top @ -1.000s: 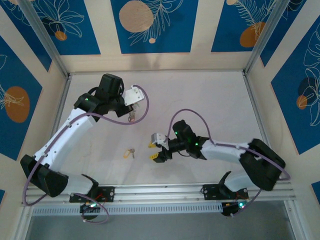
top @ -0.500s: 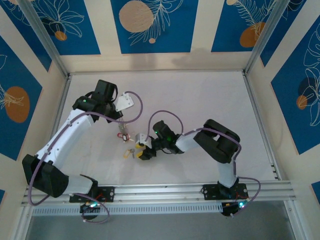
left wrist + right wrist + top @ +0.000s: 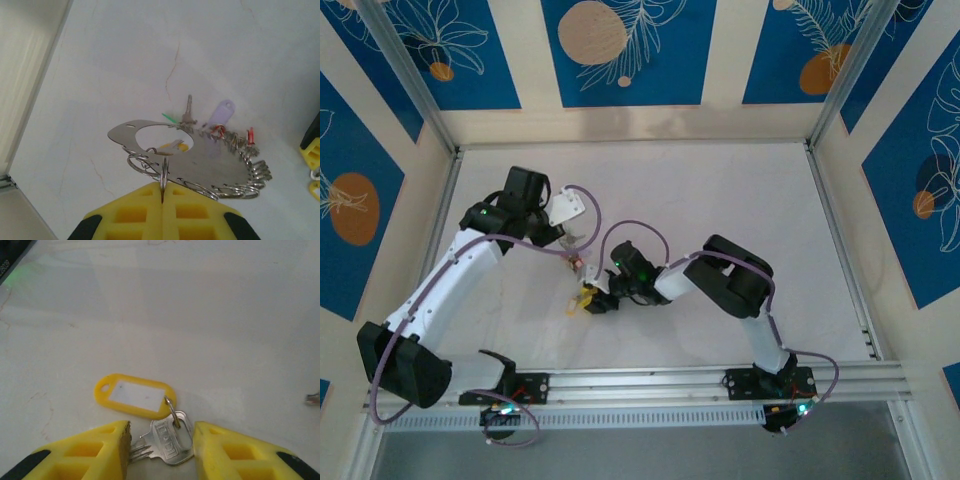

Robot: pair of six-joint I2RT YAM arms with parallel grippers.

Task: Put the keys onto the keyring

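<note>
Grey metal keyring (image 3: 215, 165), strung with tagged keys (image 3: 188, 111), is pinched edge-on in the fully closed left hand (image 3: 163, 187). Further right, the right hand (image 3: 161, 434) stands partly open, fingers flanking a silver key (image 3: 170, 444) with a yellow tag (image 3: 135, 396) on the surface (image 3: 210, 315).

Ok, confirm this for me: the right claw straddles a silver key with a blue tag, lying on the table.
Not quite: the tag is yellow, not blue. The right wrist view shows the right claw straddling a silver key with a yellow tag, lying on the table.
</note>
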